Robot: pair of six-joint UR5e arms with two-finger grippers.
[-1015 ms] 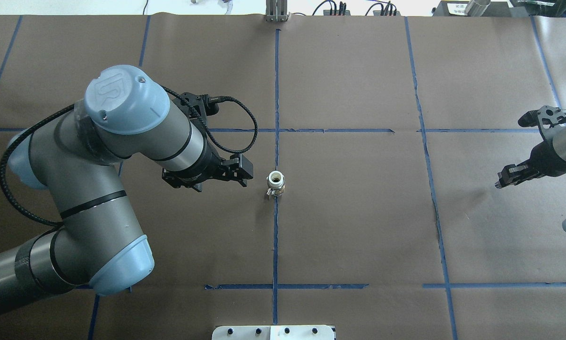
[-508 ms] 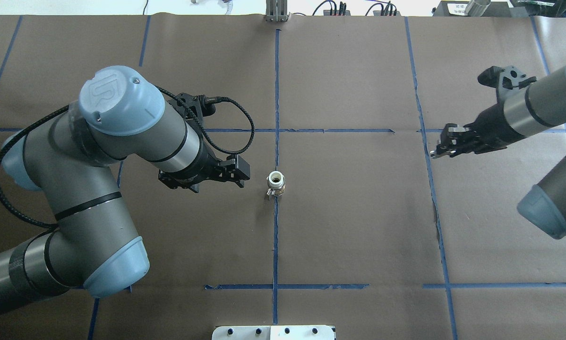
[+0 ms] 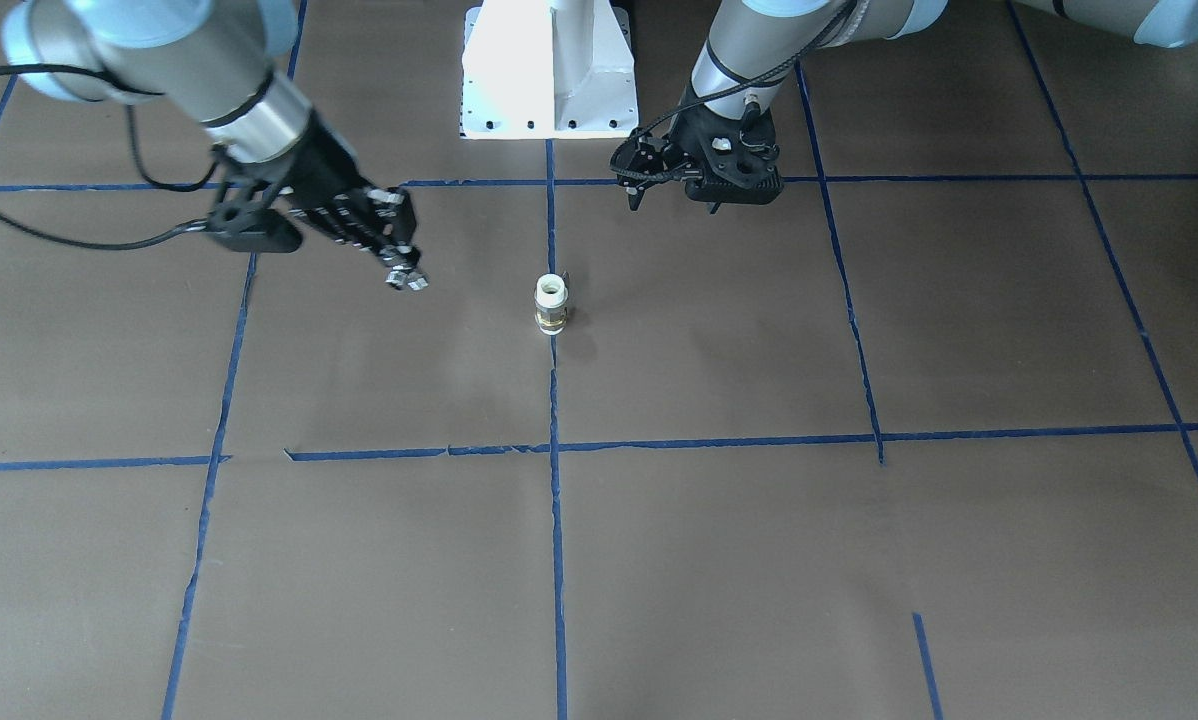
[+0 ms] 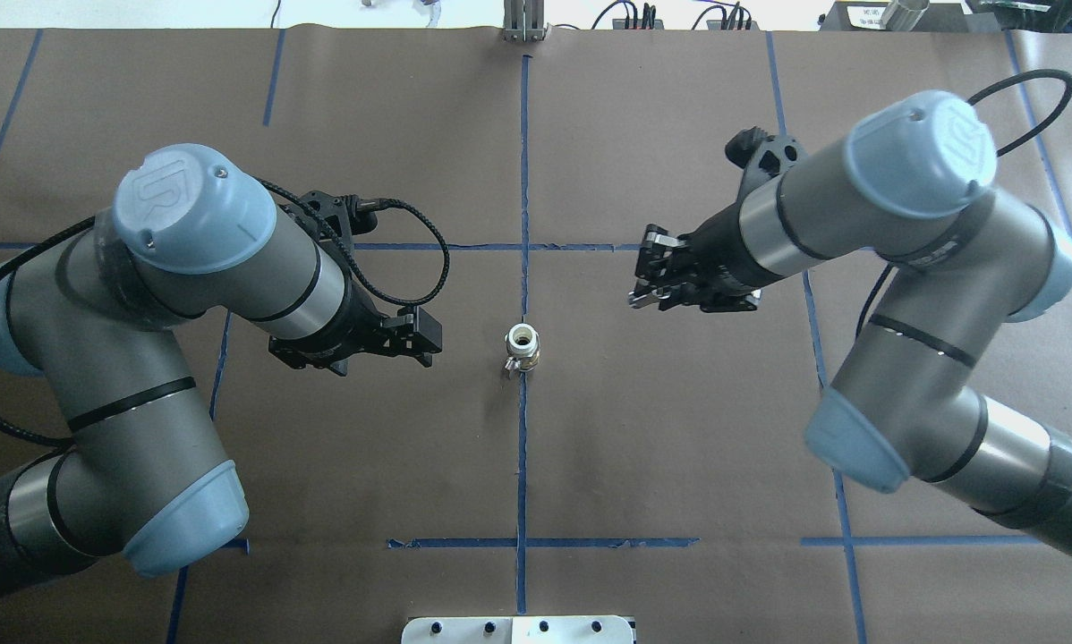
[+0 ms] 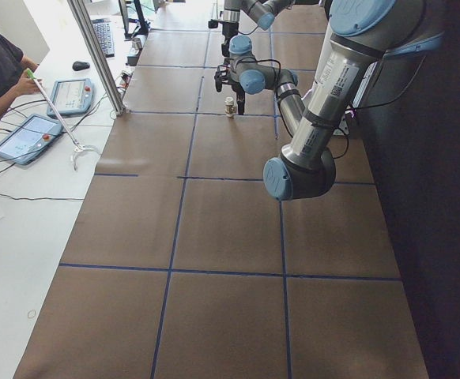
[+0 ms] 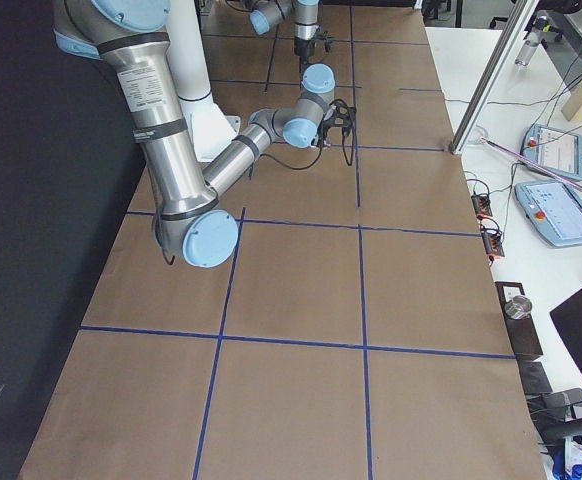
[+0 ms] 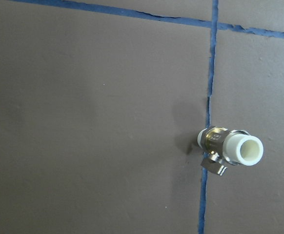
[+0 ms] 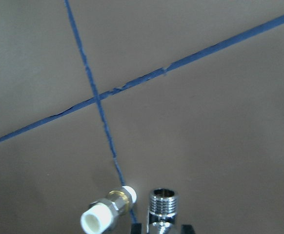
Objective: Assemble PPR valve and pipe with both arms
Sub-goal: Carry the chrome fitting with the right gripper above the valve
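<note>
A short white pipe fitting with a brass collar (image 4: 522,347) stands upright on the centre tape line; it also shows in the front view (image 3: 551,303), the left wrist view (image 7: 232,148) and the right wrist view (image 8: 108,212). My right gripper (image 4: 648,286) is shut on a chrome threaded valve (image 8: 162,202), held above the table to the right of and a little beyond the fitting. The valve glints at the fingertips in the front view (image 3: 406,280). My left gripper (image 4: 424,340) hovers to the left of the fitting, looks open and holds nothing.
The brown paper table cover (image 4: 679,447) is divided by blue tape lines. The white pedestal base (image 3: 549,70) stands at the robot's edge. An operator (image 5: 1,71), tablets and an aluminium post (image 5: 96,55) are at the far side.
The right arm has swung in from the right edge toward the centre with the valve. The left gripper has drawn back a little to the left, away from the fitting.
</note>
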